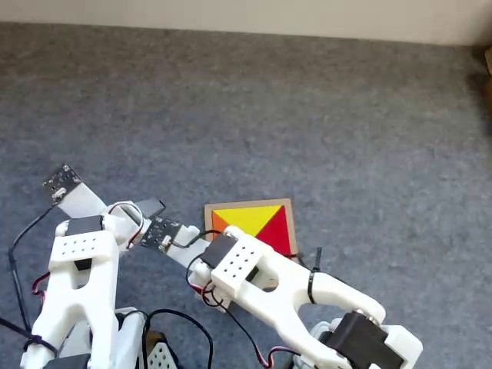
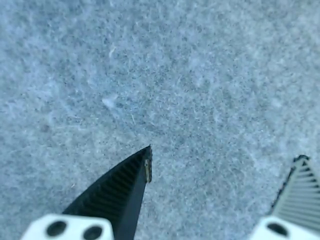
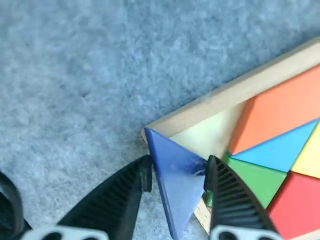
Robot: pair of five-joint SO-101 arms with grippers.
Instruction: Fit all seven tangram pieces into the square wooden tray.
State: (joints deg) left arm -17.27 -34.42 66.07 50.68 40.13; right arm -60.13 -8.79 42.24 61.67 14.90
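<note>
Square wooden tray [image 3: 235, 92] mostly filled; right hand [image 3: 178, 172] pinches dark blue triangle [image 3: 172, 187] at the open corner slot, unseated. Left hand [image 2: 224, 155] spread.

I can read no writing, number or sign anywhere. The wooden tray [image 1: 246, 204] and the tangram pieces [image 1: 250, 219], the blue triangle [image 3: 177, 175] among them, have plain faces. Any marks on the small dark board [image 1: 61, 181] are too small to tell.
</note>
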